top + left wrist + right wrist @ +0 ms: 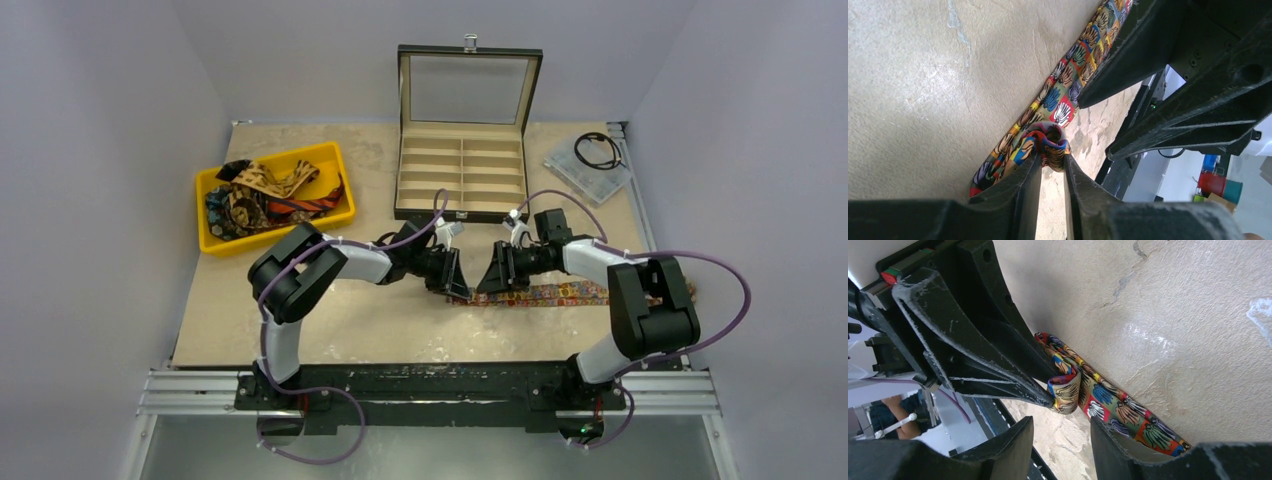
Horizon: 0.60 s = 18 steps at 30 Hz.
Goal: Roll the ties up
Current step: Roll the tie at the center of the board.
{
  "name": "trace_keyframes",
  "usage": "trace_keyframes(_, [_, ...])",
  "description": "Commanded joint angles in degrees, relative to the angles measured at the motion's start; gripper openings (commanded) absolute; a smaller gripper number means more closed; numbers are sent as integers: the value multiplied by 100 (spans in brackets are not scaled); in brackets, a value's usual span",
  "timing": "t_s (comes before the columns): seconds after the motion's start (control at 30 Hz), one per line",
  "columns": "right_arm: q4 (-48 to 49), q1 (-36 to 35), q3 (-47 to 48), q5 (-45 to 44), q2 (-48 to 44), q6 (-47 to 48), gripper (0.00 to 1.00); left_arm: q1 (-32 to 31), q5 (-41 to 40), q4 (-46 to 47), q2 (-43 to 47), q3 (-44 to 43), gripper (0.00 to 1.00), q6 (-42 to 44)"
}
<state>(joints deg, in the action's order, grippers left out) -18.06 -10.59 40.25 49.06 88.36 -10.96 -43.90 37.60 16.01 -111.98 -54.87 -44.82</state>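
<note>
Several ties (265,195) heaped in the yellow bin (282,236).

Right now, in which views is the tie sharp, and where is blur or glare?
Top external: even light, the tie small and half hidden. Left wrist: its rolled end sharp, the near jaws dark and soft, bright washout at right. Right wrist: tie sharp, pale sheen on the table.

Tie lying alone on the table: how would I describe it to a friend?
On the beige table, in front of the open black compartment box, the left claw and right claw nearly meet. The multicoloured fabric tie lies flat there, one end curled into a roll. Unlike the ties heaped in the yellow plastic tray, it lies alone, stretched out.
</note>
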Motion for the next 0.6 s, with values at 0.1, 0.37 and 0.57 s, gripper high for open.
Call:
trace_keyframes(0.1, [227,0,-22,102,-3,-28,46,48,361,268,-18,-84,35,-59])
trace_keyframes(0.37, [393,-10,-70,54,106,-117,43,116,397,517,-13,11,2,-210])
trace_keyframes(0.57, [390,-149,-25,-82,201,-117,43,118,397,528,-169,-67,0,-196])
